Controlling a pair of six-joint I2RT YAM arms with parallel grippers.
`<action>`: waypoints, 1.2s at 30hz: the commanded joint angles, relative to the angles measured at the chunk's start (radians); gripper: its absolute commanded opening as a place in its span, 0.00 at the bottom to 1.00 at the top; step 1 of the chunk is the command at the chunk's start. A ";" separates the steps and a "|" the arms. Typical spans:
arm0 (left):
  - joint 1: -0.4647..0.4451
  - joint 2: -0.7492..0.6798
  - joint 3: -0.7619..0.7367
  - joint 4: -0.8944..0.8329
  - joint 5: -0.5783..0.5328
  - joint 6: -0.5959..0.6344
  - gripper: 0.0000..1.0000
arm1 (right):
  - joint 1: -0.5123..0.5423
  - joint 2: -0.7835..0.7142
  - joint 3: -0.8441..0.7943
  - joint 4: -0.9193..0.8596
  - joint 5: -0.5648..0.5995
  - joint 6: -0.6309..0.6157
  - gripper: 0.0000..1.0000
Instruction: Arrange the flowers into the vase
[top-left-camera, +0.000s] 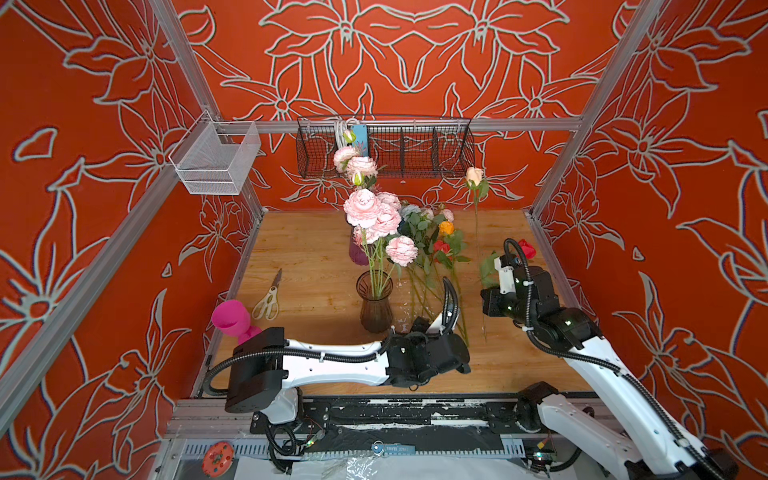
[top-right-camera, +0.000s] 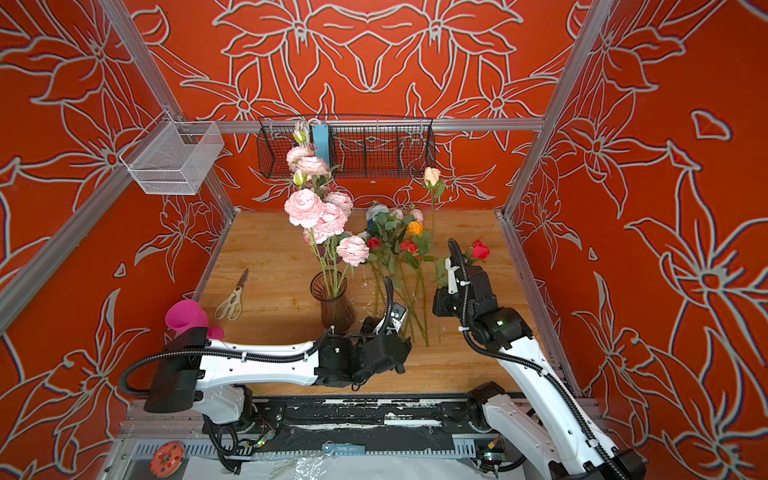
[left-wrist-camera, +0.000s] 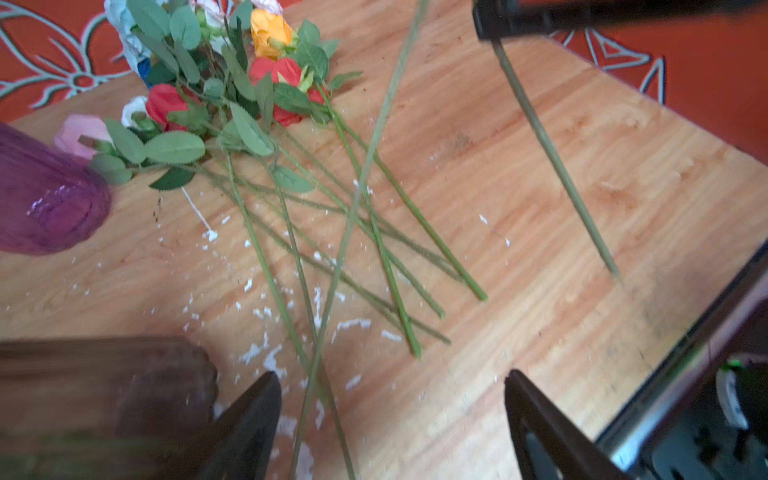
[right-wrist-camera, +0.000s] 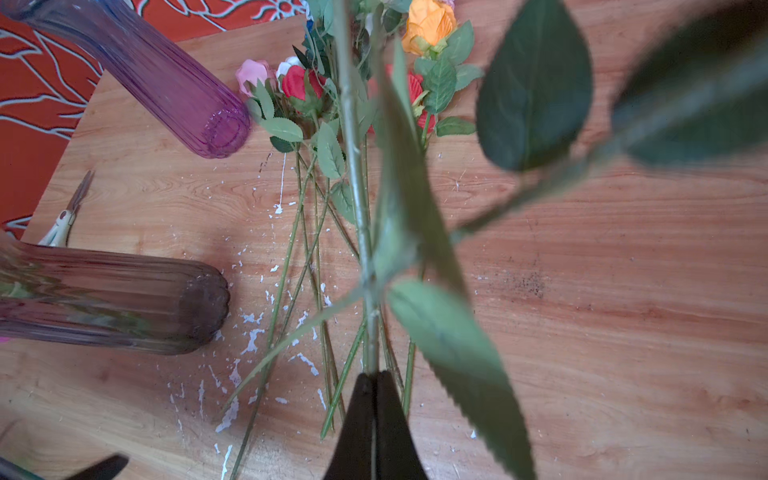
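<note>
Left gripper (left-wrist-camera: 390, 374): finger roots cut by frame edge in left wrist view. Brown vase (left-wrist-camera: 104, 399): blurred, cropped there. Stem (right-wrist-camera: 353, 145) pinched in right gripper (right-wrist-camera: 374, 376): bloom beyond frame, leaf (right-wrist-camera: 536, 83) out of focus. Purple vase (top-left-camera: 356, 252): mostly screened by peonies (top-left-camera: 361, 208). Pink goblet (top-left-camera: 230, 316): foot partly behind left arm (top-left-camera: 332, 361). Blue item (top-left-camera: 360, 139) in wire basket (top-left-camera: 415, 153): possibly card, too small to tell.

Bright, even overhead light; the brown vase (right-wrist-camera: 124, 299) casts only a soft shadow on the wooden tabletop (right-wrist-camera: 623, 291). In both top views the wide lens splays the frame posts (top-left-camera: 598, 104) outward. The left wrist view is motion-blurred; in the right wrist view, close leaves (right-wrist-camera: 536, 83) are defocused.
</note>
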 joint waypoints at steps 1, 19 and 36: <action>0.027 0.058 0.057 0.095 0.067 0.132 0.78 | 0.002 -0.022 0.014 -0.019 -0.044 0.010 0.00; 0.103 0.234 0.136 0.172 0.067 0.261 0.66 | 0.002 -0.063 0.001 -0.018 -0.064 0.014 0.00; 0.104 0.188 0.092 0.151 0.048 0.365 0.00 | 0.003 -0.073 0.012 -0.020 -0.042 0.011 0.00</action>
